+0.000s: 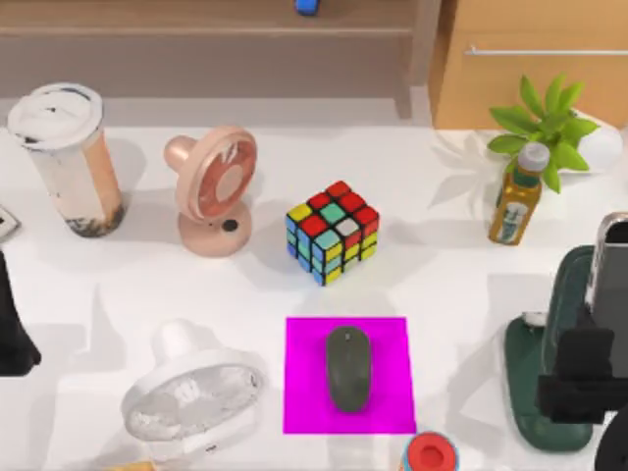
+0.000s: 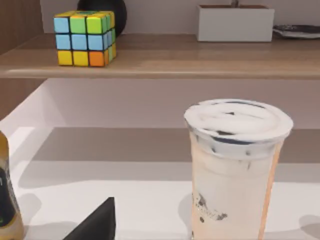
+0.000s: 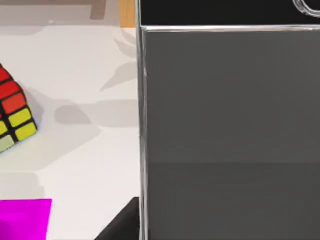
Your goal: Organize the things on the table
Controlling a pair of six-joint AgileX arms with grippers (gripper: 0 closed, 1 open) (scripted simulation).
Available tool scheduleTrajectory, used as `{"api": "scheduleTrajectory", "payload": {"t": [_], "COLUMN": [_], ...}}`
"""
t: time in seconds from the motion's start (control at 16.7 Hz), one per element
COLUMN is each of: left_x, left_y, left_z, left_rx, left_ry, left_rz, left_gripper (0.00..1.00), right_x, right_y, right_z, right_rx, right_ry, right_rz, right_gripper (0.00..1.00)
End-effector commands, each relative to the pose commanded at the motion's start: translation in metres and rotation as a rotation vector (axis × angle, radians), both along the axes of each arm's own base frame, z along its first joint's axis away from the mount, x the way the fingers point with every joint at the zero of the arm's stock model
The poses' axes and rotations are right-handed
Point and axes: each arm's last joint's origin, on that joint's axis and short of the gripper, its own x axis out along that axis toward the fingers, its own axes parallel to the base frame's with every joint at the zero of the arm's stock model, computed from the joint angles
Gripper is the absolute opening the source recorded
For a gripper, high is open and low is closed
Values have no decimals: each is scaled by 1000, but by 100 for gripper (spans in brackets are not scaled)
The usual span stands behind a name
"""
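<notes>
The dark grey mouse (image 1: 348, 368) lies on a magenta pad (image 1: 304, 392) at the front middle of the table (image 1: 442, 275). At the back left stands the white-lidded cup (image 1: 67, 162), upright, and it is close ahead in the left wrist view (image 2: 235, 170). My left gripper (image 1: 15, 343) waits at the left edge, open, short of the cup. My right gripper (image 1: 589, 365) at the right edge is shut on the smartphone (image 1: 615, 257), held upright over a dark green stand (image 1: 535, 392). The phone's dark face (image 3: 230, 125) and silver edge are very close to the right wrist camera.
A pink fan (image 1: 214, 191), a Rubik's cube (image 1: 334, 231), a tea bottle (image 1: 517, 201) and a plant (image 1: 549, 123) stand across the back. A white fan (image 1: 196, 392) lies front left, a red-capped item (image 1: 429, 453) at the front edge. A shelf (image 2: 165, 55) holds another cube.
</notes>
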Motion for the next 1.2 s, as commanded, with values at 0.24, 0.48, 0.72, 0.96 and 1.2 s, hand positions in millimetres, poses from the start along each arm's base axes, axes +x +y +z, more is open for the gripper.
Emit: {"api": "scheduleTrajectory", "payload": {"t": [0.24, 0.48, 0.72, 0.96, 1.2], "left_x": [0, 0, 0, 0, 0], "left_y": [0, 0, 0, 0, 0], "left_z": [0, 0, 0, 0, 0], "left_rx": [0, 0, 0, 0, 0], "left_ry": [0, 0, 0, 0, 0], "left_rz": [0, 0, 0, 0, 0], "left_gripper": [100, 100, 100, 100, 100], "right_x": [-3, -2, -3, 2, 19], "right_y": [-1, -1, 2, 7, 2], "right_z": [-4, -3, 4, 4, -9], "right_rx": [-2, 16, 127, 164, 99], "right_ry": [-5, -7, -27, -44, -41], "right_rz": [5, 3, 37, 55, 14], "right_gripper": [0, 0, 0, 0, 0]}}
